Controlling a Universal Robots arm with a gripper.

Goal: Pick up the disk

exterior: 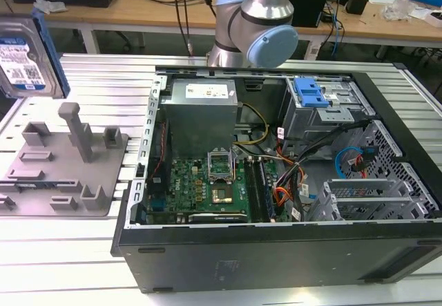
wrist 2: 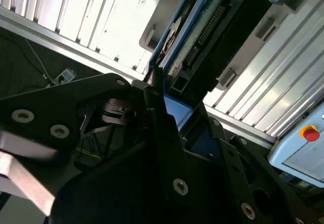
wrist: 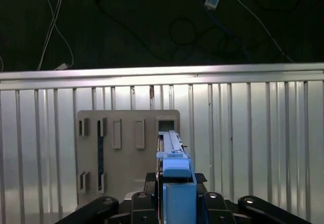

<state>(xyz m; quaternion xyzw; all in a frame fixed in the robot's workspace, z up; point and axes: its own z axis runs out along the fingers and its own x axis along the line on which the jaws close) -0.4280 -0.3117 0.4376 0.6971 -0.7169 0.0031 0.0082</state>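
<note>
Holding the disk upright and clear of the counter, at the exterior view's far left, above the grey fixture. Risk, in my judgement: the grip bears on the blue rails at the drive's narrow edge, so a sudden swing could let it tilt or slip down onto the fixture's posts. My jaws are clamped on the disk; in both wrist views my gripper closes on its blue-railed edge.
</note>
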